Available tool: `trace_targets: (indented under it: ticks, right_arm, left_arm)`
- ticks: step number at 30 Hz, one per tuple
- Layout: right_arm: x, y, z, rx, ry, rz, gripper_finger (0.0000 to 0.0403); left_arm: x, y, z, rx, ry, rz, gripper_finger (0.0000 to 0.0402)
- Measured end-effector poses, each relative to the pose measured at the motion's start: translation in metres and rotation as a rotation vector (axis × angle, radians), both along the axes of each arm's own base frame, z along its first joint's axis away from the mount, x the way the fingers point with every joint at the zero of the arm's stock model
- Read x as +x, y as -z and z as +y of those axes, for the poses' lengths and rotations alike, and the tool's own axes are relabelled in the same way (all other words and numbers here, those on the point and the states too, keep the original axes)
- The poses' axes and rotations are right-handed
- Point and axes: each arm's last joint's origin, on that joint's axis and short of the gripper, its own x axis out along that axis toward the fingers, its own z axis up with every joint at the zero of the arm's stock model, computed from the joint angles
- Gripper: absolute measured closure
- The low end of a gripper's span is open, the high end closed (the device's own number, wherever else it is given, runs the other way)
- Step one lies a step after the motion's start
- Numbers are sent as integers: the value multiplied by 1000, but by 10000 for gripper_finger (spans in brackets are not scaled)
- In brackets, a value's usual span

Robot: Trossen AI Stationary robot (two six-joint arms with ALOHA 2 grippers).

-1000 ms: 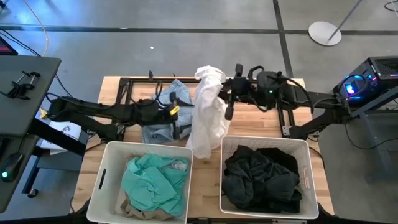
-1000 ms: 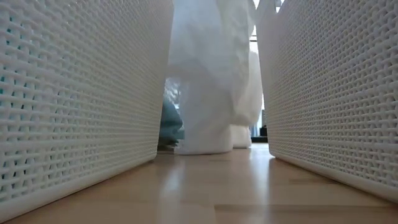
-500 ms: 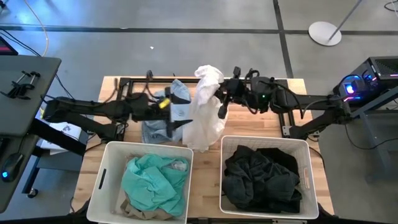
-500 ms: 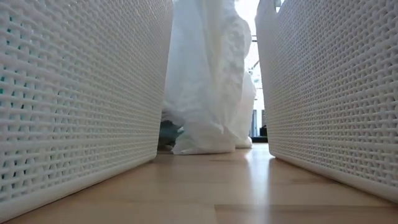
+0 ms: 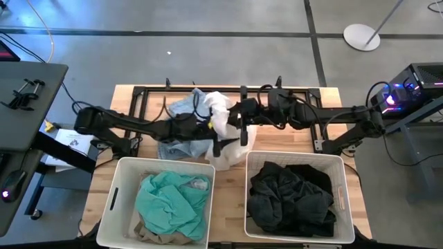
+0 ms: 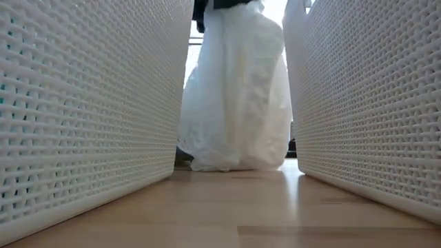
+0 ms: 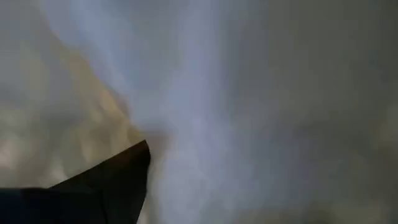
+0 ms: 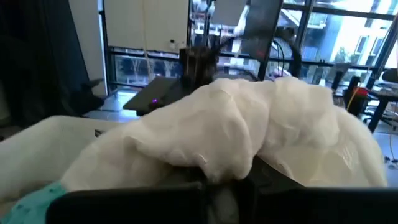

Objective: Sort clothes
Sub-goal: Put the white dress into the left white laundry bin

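A white garment (image 5: 232, 155) hangs at the table's middle, just beyond the two baskets, with its lower end on the wood (image 6: 234, 162). My right gripper (image 5: 234, 119) is shut on its upper part, which bulges over the fingers (image 8: 249, 124). My left gripper (image 5: 220, 138) stands open at the garment's left side. A pale blue-grey garment (image 5: 178, 111) lies crumpled on the table under my left arm. Teal and beige clothes (image 5: 169, 200) lie in the left basket and black ones (image 5: 291, 197) in the right basket. My left gripper comes level from the table's left at the hanging white garment. The cloth fills its wrist view right up to the one finger that shows (image 7: 118, 180). Whether the fingers touch the cloth I cannot tell. My right gripper holds a bunched upper part of the white garment (image 8: 205, 165), reaching level from the table's right. The cloth drapes over the fingers and hides the place of contact. The garment hangs slack below, its lower end (image 6: 234, 162) on the table.
Two white plastic baskets (image 5: 118, 187) (image 5: 339, 173) stand side by side at the near edge, with a narrow lane of bare wood (image 6: 234, 207) between them. A black metal frame (image 5: 138, 93) runs along the table's far side.
My right gripper has sunk and gone toward the table's left with the white garment, whose top is now lower while more cloth gathers on the table. My left gripper has moved right, away from the pale blue-grey garment and up to the white one.
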Motion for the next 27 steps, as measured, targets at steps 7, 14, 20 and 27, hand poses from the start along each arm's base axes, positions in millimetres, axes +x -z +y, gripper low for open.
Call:
trace_targets:
  ticks: [7,14,20,27]
  right_arm:
    - [-4,-11,1,-16,-8,-90,387]
    - [-25,-30,1,-25,-9,-140,386]
    - [-46,-34,1,95,-7,-53,338]
    - [-61,-16,5,173,15,213,180]
  left_arm:
    - [7,16,-2,-35,77,57,196]
    - [-4,6,-8,4,104,115,383]
    - [-48,-22,-18,83,-2,231,396]
    - [-118,-67,-9,81,-218,422,399]
